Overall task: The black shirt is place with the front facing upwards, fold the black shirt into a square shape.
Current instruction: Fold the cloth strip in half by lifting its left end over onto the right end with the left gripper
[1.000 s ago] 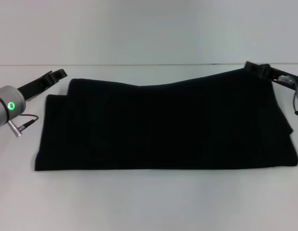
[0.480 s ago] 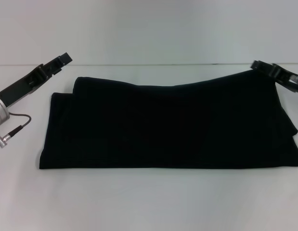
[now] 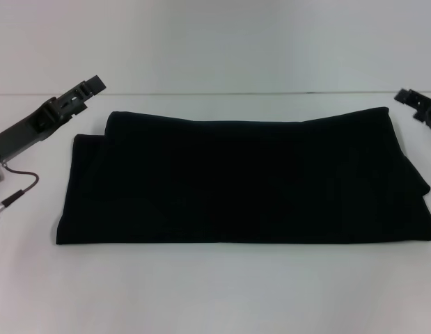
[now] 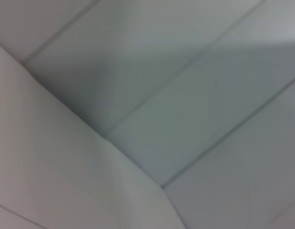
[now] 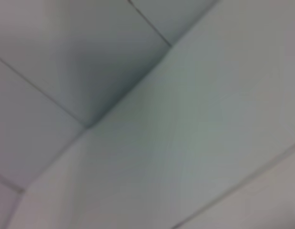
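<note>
The black shirt (image 3: 243, 181) lies on the white table (image 3: 215, 292) as a long flat folded band, wider than deep, with no lettering or label showing. My left gripper (image 3: 92, 85) hangs above the table just beyond the shirt's far left corner, clear of the cloth. My right gripper (image 3: 412, 99) is at the right edge of the head view, beyond the shirt's far right corner, open and holding nothing. Both wrist views show only pale panelled surfaces, with no shirt or fingers in them.
A pale wall (image 3: 215, 42) rises behind the table's far edge. A thin cable (image 3: 20, 186) hangs from my left arm over the table, left of the shirt. Bare table lies in front of the shirt.
My right gripper has let go of the shirt's far right corner and drawn off to the right; that corner now lies flat. My left gripper has lifted up and away from the far left corner.
</note>
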